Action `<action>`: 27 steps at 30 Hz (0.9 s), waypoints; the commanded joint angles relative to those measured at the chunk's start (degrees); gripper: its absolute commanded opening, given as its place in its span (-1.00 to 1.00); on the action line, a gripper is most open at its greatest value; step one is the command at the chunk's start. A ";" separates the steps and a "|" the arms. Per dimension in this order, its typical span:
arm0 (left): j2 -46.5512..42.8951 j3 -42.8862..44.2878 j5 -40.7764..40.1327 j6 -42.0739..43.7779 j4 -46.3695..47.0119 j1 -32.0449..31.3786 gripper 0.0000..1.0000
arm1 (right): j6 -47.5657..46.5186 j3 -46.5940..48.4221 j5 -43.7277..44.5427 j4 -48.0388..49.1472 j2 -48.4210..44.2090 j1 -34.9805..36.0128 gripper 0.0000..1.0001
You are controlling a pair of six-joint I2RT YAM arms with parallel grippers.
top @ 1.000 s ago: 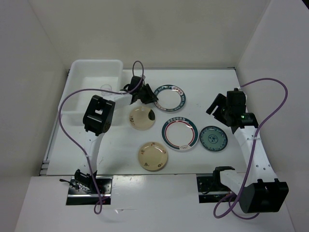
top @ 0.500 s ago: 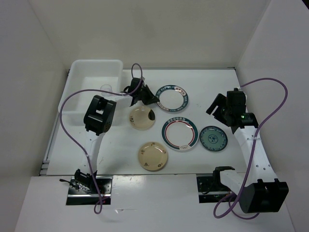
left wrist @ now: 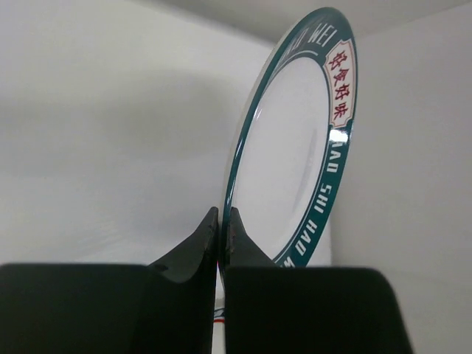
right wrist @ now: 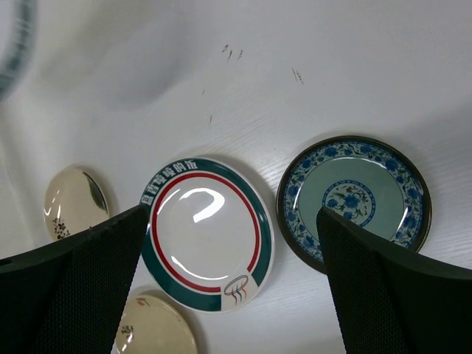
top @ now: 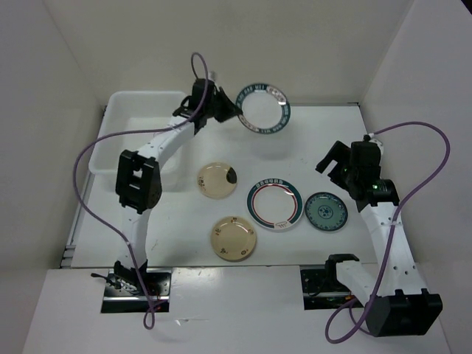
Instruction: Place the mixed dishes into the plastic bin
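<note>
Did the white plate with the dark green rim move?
Yes. The left gripper lifted the dark-green-rimmed white plate away from the red-ringed white plate, toward the back.

The left gripper (top: 227,110) now carries the green-rimmed plate (top: 263,108) tilted in the air near the table's far edge, just right of the bin (top: 147,94). A second ago the plate lay flat on the table, nearer the middle.

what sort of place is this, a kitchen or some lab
Most likely a robot test cell, not a kitchen: plain white walls box in a white table, two cabled arms are bolted at its near edge, and plates lie near a plastic bin.
</note>
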 commanded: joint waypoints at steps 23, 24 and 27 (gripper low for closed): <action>-37.39 -26.51 -39.41 16.57 -9.74 31.16 -1.00 | -0.02 -0.44 0.08 2.28 0.28 -0.27 1.00; -37.38 -27.21 -39.95 16.58 -9.74 31.16 -1.00 | -0.02 -0.44 0.08 2.28 0.28 -0.27 1.00; -36.85 -30.47 -40.66 16.58 -8.51 32.57 -1.00 | -0.02 -0.44 0.08 2.28 0.28 -0.27 1.00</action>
